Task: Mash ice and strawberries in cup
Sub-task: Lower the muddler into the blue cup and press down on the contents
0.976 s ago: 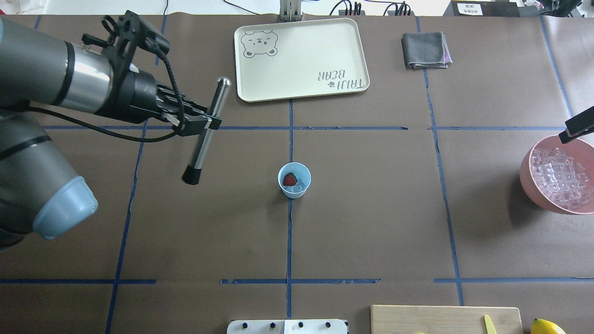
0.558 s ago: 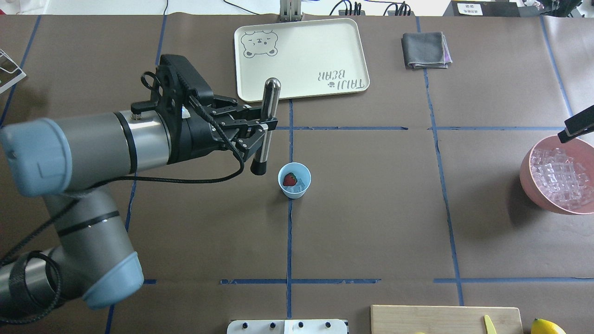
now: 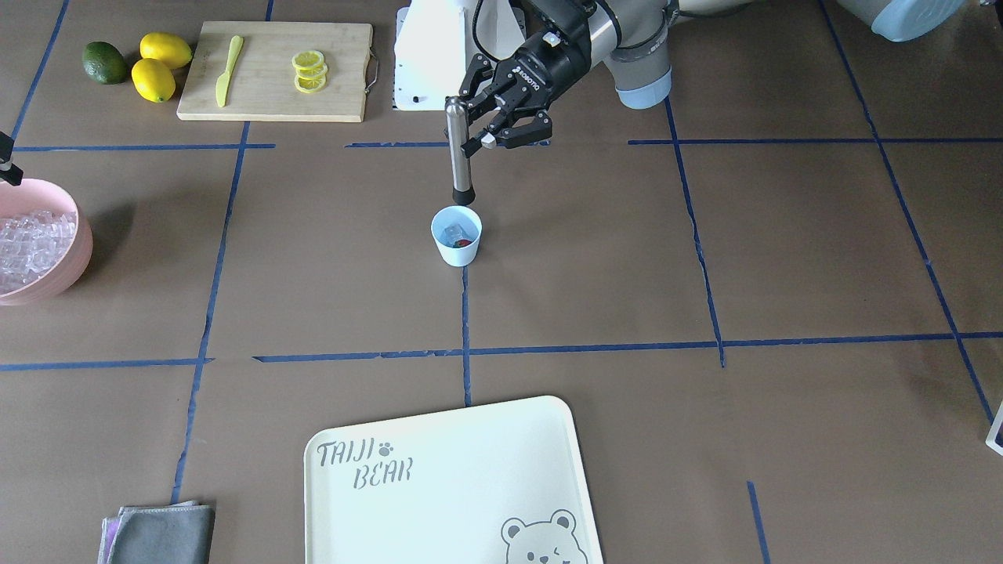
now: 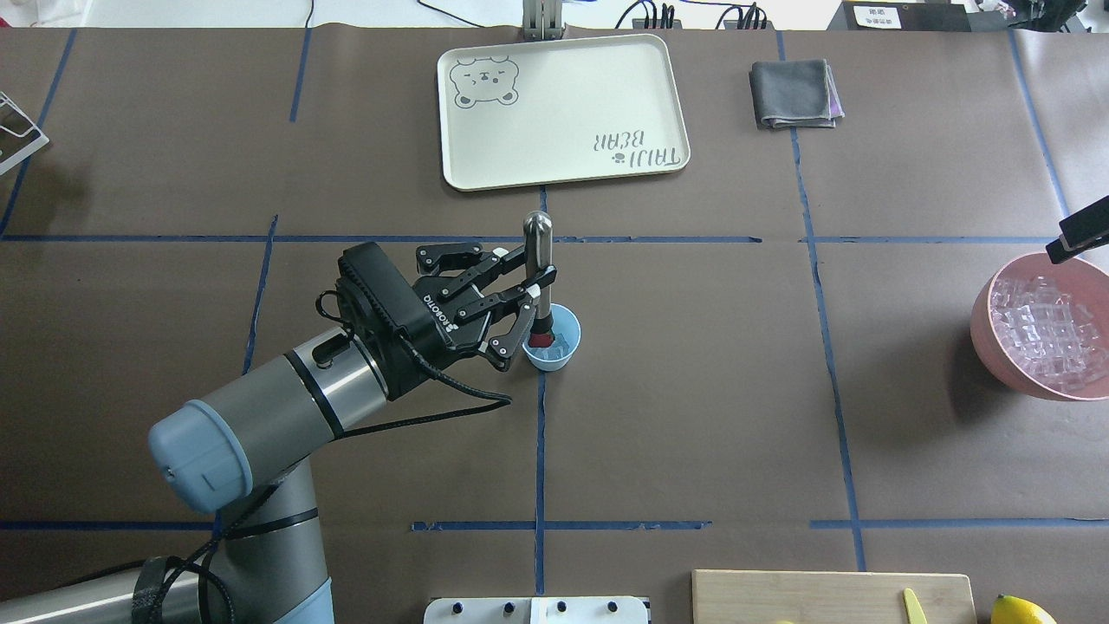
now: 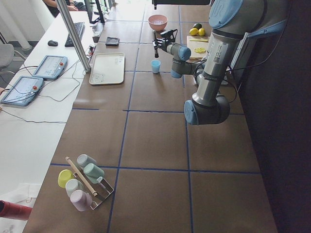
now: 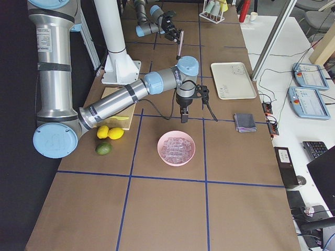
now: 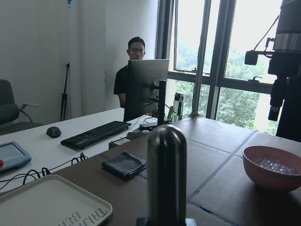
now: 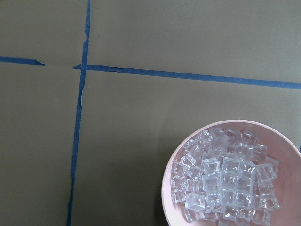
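The pale blue cup (image 4: 563, 343) stands at the table's middle, also in the front view (image 3: 456, 249). In it lie a red strawberry (image 3: 465, 243) and clear ice cubes (image 4: 557, 350). My left gripper (image 4: 530, 293) is shut on a steel muddler (image 4: 538, 260), also in the front view (image 3: 458, 149). The muddler stands upright, its black tip just above the cup's mouth, over the strawberry. Only a black tip of my right gripper (image 4: 1077, 232) shows, above the pink bowl's far rim. I cannot tell whether it is open or shut.
A pink bowl (image 4: 981, 322) full of ice stands at the right edge. A cream bear tray (image 4: 563, 108) and a grey cloth (image 4: 793, 93) lie at the far side. A cutting board (image 3: 266, 90) with lemon slices, a yellow knife and lemons (image 3: 153, 78) lies near the robot's base.
My left arm swung right with the muddler, from the table's left side to above the cup, and turned it upright. The right gripper has not moved.
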